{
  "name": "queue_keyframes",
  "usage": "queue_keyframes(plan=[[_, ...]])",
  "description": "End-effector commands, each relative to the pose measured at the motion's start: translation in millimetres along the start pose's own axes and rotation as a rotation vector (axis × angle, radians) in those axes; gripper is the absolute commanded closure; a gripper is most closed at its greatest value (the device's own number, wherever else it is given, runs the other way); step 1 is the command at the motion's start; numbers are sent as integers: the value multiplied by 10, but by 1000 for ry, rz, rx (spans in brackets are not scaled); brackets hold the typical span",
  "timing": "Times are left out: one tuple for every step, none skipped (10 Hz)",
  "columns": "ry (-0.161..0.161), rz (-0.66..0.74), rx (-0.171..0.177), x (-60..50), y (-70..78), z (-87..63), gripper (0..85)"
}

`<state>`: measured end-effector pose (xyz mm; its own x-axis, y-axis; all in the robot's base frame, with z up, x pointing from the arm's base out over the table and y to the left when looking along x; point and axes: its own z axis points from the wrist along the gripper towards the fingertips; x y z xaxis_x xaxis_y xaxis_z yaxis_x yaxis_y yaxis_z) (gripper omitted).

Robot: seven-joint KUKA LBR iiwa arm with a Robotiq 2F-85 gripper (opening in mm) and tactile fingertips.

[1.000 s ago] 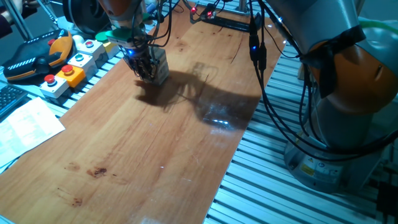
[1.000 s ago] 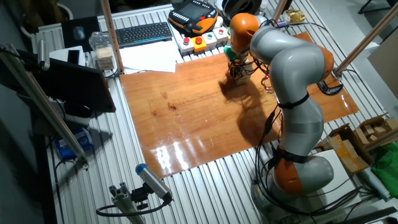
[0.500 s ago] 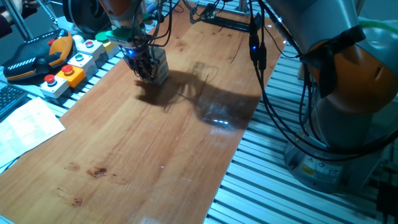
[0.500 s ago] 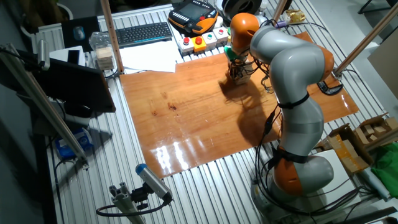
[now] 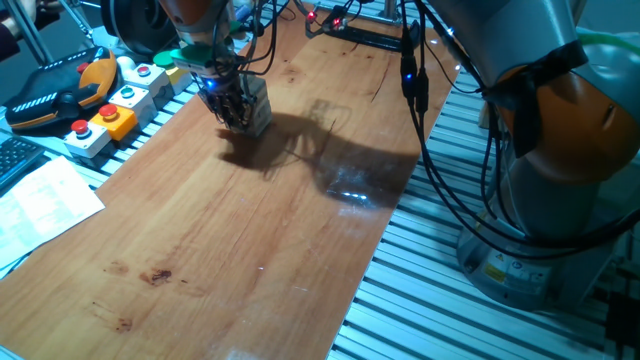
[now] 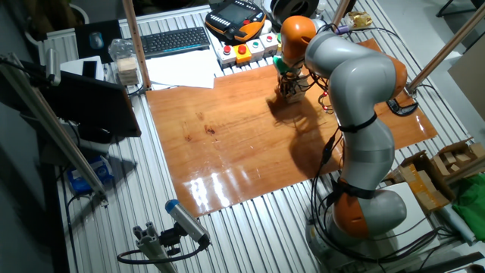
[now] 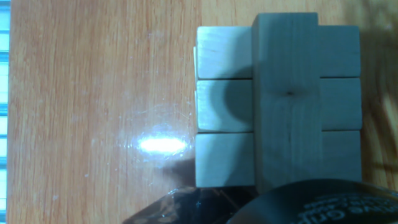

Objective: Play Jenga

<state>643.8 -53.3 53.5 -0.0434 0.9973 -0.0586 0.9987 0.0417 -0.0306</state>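
Observation:
The Jenga tower (image 5: 259, 107) is a small stack of pale wooden blocks at the far left of the wooden board (image 5: 250, 220). It also shows in the other fixed view (image 6: 296, 92). From the hand view, three blocks (image 7: 224, 106) lie side by side and one block (image 7: 288, 93) lies crosswise on top. My gripper (image 5: 231, 108) is low, right at the tower, and it also shows in the other fixed view (image 6: 289, 86). Its fingers are dark and close together; I cannot tell whether they grip anything. A dark part of the hand (image 7: 273, 202) fills the hand view's bottom edge.
Grey boxes with coloured push-buttons (image 5: 110, 108) and an orange-black teach pendant (image 5: 58, 92) lie just left of the board. Paper sheets (image 5: 38, 205) lie at the front left. A black bar (image 5: 365, 37) sits at the board's far end. Cables (image 5: 428, 150) hang beside the arm's base (image 5: 560, 170).

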Motion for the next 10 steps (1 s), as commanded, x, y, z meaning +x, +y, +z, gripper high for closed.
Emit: queue_keyframes(plan=[[0,0,1,1,1,-1,843],[3,3,0,2,1,-1,843],[5,3,0,2,1,-2,843],[6,3,0,2,1,-2,843],[6,3,0,2,0,-3,843],[8,3,0,3,-1,-7,843],[8,3,0,2,-1,-6,843],[8,3,0,4,-1,-5,843],[8,3,0,5,-1,-5,843],[8,3,0,6,0,-4,843]])
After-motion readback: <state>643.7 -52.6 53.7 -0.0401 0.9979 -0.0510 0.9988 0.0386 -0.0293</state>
